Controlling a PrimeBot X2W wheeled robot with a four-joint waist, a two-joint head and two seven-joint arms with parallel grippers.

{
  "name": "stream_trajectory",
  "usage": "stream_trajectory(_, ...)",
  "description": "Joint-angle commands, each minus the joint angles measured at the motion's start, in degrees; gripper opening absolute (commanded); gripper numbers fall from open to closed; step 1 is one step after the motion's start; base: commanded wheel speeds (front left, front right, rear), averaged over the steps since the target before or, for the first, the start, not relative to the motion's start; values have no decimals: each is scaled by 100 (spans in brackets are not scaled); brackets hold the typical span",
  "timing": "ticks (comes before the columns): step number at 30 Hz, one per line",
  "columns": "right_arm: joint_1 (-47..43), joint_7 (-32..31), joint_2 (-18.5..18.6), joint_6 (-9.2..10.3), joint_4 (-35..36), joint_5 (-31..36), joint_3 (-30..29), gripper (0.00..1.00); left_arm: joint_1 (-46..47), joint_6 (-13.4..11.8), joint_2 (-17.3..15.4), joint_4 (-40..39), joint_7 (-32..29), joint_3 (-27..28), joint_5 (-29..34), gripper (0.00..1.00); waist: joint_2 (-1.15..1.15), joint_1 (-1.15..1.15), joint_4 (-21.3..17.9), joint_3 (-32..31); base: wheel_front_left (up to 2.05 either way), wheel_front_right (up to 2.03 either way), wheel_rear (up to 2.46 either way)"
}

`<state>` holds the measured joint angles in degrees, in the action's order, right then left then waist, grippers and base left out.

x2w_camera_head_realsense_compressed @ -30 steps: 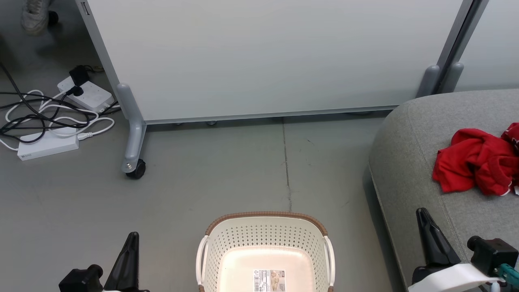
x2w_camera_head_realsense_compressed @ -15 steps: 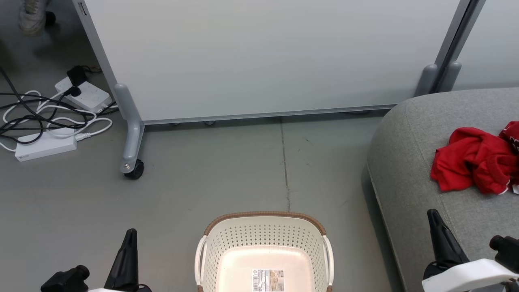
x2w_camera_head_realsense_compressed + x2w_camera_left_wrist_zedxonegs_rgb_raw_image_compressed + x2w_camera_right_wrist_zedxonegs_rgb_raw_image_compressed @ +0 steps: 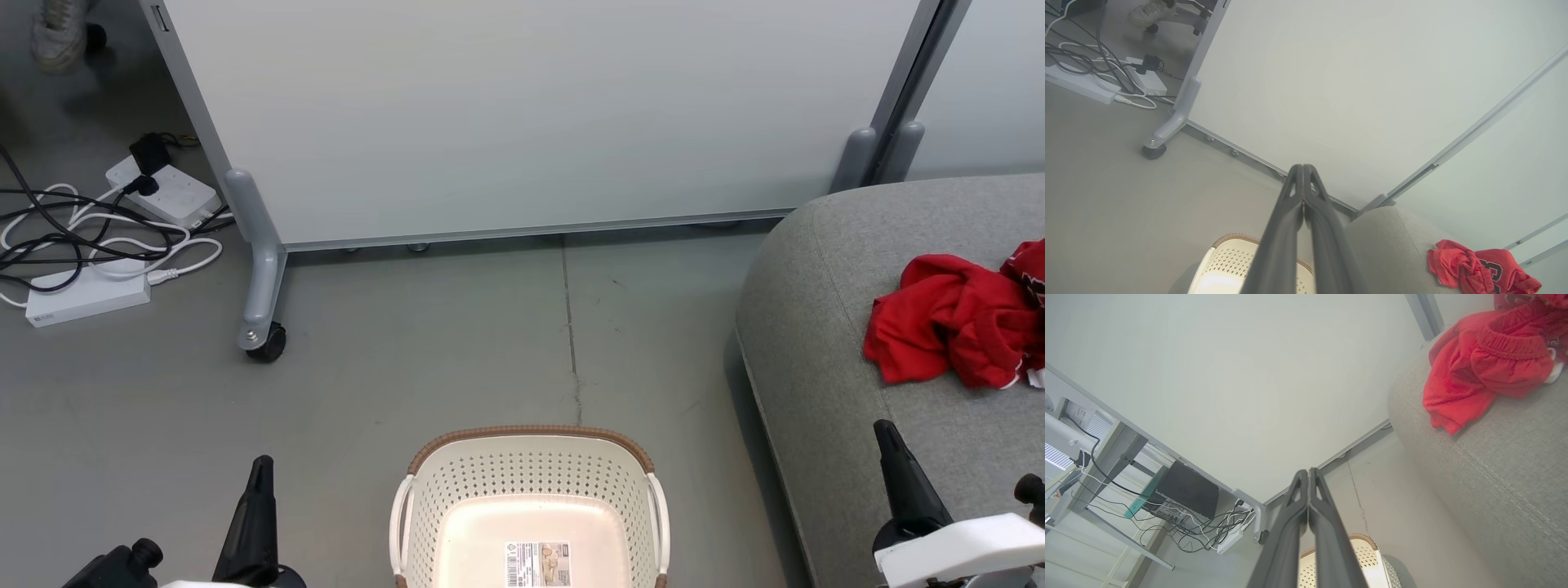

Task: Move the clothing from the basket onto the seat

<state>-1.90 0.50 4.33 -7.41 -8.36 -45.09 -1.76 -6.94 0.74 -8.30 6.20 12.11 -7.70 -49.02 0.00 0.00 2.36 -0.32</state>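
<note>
My left gripper (image 3: pixel 1303 168) has its two fingers pressed flat together with nothing between them. My right gripper (image 3: pixel 1308 471) is the same, closed on empty air. In the head view they sit low at either side, the left against the floor to the left of the basket, the right against the near part of the seat. The clothing (image 3: pixel 951 331) lies in a crumpled red heap on the seat (image 3: pixel 816 327), off to my right and well apart from both grippers. From my left wrist I can make out black-and-white lettering on one piece. The basket (image 3: pixel 531 474) stands on the floor (image 3: pixel 408 351) between my arms, near the seat's rounded corner. What I see of its bottom is bare apart from the paper label (image 3: pixel 537 563), though its near end is cut off by the frame. I judge the moving to be done, or as good as done, and this to be the closing step. The next move calls for little: a look at the hidden near end of the basket and, if nothing red is there, parking both arms clear. Beyond stands the pale partition panel (image 3: pixel 531 114) on its caster (image 3: pixel 265 343), with power strips and cables (image 3: pixel 98 245) at the far left.
</note>
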Motion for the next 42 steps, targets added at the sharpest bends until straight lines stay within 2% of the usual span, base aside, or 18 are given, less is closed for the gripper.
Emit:
stream_trajectory(1, 118, -60, 73, -5, 55, -228, -54, 0, -22, 52, -19, -123, -13, 59, -177, 0, 0, 0, -4, 1, 0, 0, 0)
stream_trajectory(24, 175, -583, 147, -7, 10, -1901, -283, 0, -159, 268, 161, -430, -153, 195, -1578, 0, 0, 0, -62, 11, 0, 0, 0)
stream_trajectory(42, 201, -930, 174, -9, -22, -2896, -454, 0, -256, 402, 272, -616, -236, 277, -2439, 0, 0, 0, -105, 18, 0, 0, 0)
